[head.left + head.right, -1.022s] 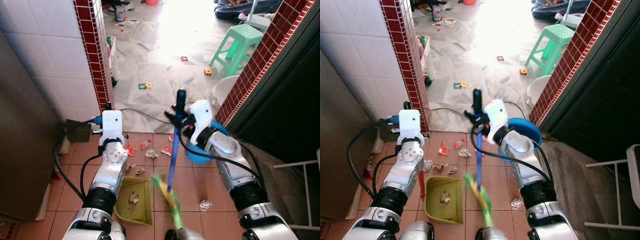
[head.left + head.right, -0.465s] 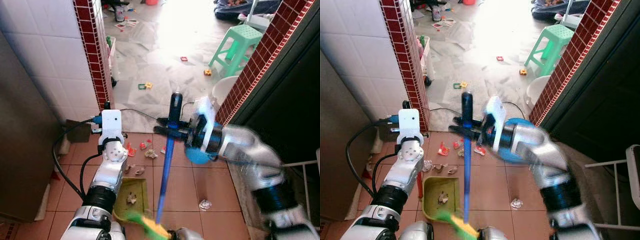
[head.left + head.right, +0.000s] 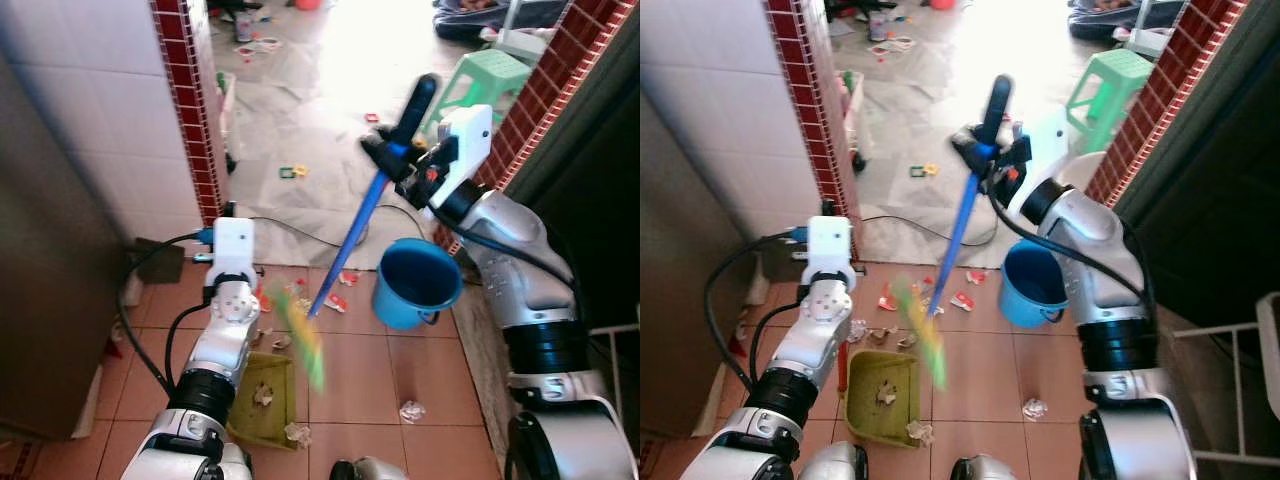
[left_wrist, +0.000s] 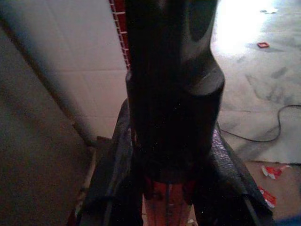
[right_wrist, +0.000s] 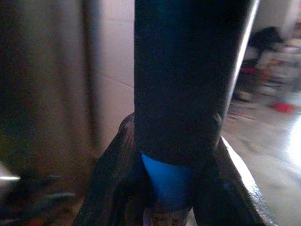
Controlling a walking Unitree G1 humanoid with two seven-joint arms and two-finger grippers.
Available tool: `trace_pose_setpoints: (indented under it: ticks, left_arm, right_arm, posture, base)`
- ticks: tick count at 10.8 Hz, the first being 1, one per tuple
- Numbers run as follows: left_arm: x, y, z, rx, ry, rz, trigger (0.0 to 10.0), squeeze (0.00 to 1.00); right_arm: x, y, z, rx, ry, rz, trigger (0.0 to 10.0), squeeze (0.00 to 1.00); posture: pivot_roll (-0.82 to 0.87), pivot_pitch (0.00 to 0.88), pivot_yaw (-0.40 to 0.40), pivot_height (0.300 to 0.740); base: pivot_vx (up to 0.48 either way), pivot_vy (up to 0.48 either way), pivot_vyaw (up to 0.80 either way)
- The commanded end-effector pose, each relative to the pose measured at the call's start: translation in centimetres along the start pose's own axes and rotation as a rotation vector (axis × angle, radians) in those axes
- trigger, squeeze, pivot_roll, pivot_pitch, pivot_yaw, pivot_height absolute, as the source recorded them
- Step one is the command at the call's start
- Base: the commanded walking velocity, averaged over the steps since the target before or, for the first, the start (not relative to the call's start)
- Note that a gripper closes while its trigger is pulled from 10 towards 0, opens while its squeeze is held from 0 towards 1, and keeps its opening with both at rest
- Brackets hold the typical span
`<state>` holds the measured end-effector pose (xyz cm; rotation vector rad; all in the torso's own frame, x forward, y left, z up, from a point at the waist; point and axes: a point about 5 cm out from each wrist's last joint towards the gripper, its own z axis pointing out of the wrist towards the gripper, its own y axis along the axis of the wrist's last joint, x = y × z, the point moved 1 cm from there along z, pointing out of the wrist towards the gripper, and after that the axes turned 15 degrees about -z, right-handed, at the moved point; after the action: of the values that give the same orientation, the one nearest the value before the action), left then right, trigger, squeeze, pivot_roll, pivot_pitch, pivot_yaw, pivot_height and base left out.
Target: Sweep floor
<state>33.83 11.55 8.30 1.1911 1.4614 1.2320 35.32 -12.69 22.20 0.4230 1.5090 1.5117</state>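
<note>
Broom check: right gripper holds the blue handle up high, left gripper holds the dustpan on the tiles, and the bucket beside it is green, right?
Not quite: the bucket is blue, as the left eye view shows. The right gripper does hold the broom high, and the left gripper holds the dustpan.

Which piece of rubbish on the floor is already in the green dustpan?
The crumpled scrap lying inside the green dustpan is the one. The red and white scraps near the blue bucket and the white wad on the tiles are outside it.
</note>
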Motion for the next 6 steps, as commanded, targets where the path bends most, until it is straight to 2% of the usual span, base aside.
trace_pose_setpoints:
  ticks: [1,2,4,6]
  left_arm:
    - [-0.2,-1.5,-0.4,0.072,-0.05,0.081,10.0,0.0]
    - [-0.5,-1.7,-0.6,0.124,-0.082,0.048,10.0,0.0]
    - [-0.3,-2.0,-0.6,0.159,-0.091,0.045,10.0,0.0]
    - [-0.9,-2.1,-0.8,0.184,-0.165,0.065,10.0,0.0]
  right_arm:
    - [-0.6,-0.6,-0.1,0.067,-0.056,-0.1,10.0,0.0]
    - [-0.1,-2.2,-0.5,0.146,-0.111,-0.134,10.0,0.0]
    - [1.1,-3.3,-0.6,0.18,-0.11,-0.144,10.0,0.0]
    - [1.7,-4.2,-0.5,0.21,-0.135,-0.13,10.0,0.0]
  posture:
    - [0.03,0.058,-0.052,0.74]
    - [0.03,0.057,-0.049,0.74]
    - [0.04,0.055,-0.044,0.74]
    - [0.06,0.073,-0.037,0.74]
  base:
    - [0.0,0.0,0.0]
    - [0.0,0.0,0.0]
    - [0.0,0.0,0.0]
    - [0.0,0.0,0.0]
